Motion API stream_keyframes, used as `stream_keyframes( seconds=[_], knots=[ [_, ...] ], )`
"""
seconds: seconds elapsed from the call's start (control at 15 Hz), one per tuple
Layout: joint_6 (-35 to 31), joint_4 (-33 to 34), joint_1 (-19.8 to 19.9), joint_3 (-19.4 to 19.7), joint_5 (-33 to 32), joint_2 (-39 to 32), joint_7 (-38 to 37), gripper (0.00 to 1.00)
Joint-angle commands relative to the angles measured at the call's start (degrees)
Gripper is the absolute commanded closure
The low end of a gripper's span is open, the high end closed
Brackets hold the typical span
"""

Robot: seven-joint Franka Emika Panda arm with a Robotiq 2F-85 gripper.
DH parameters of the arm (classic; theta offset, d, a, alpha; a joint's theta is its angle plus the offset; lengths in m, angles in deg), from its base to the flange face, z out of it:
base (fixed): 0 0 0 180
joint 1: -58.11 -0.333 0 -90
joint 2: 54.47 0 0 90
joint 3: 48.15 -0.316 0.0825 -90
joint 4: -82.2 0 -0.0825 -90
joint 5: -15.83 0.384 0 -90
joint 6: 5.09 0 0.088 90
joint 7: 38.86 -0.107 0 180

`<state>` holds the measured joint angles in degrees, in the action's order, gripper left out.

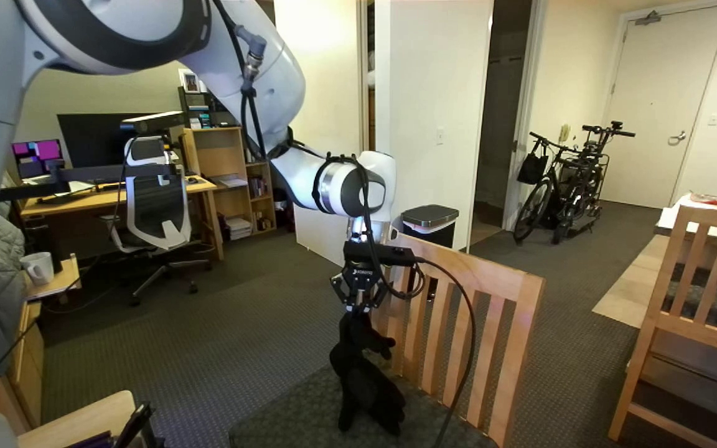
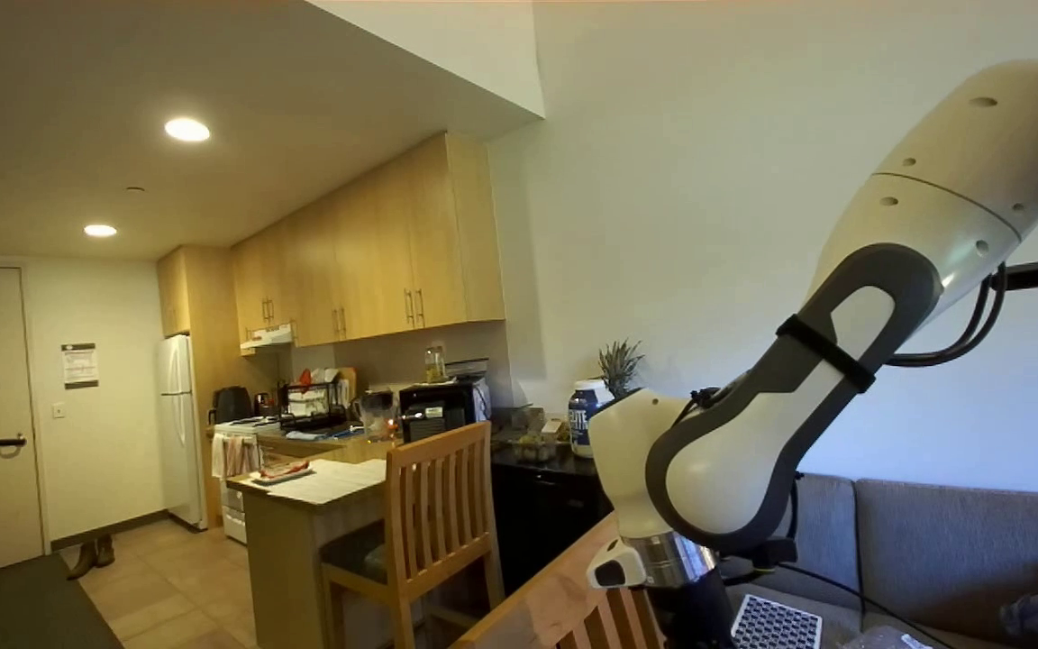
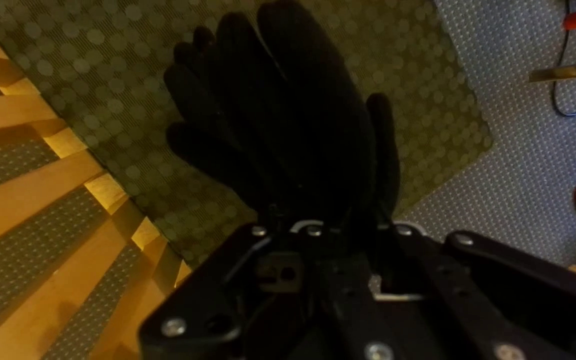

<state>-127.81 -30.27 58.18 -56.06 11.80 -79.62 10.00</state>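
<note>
In an exterior view, I see the gripper (image 1: 357, 307) pinching the upper end of a black plush toy (image 1: 366, 384) between its fingers. The toy is roughly upright over the chair seat (image 1: 287, 414), just beside the slatted backrest (image 1: 483, 274); whether its lower end bears on the fabric, I can't tell. The grasp looks made, then, and the letting go not yet. A black cable (image 1: 473, 333) hangs in front of the slats, a possible snag.

In an exterior view, the arm (image 2: 735, 478) slopes down close by that backrest, with a sofa (image 2: 951, 545) behind; fingers and toy are out of frame.

In the wrist view, the toy juts from the fingers, dark on dark, within the seat's outline. Slats crowd one side; away from them the seat runs to its edge, with carpet (image 3: 508, 200) past it, so I judge that the roomier way.
</note>
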Motion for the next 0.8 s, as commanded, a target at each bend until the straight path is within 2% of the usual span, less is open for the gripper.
stream_keyframes(
  seconds=[0.0,0.73],
  knots=[
    [-1.1,-3.3,0.9,-0.1,1.7,4.0,-0.3,0.96],
    [0.0,-3.9,3.2,1.9,7.6,6.9,-1.3,0.96]
  ],
)
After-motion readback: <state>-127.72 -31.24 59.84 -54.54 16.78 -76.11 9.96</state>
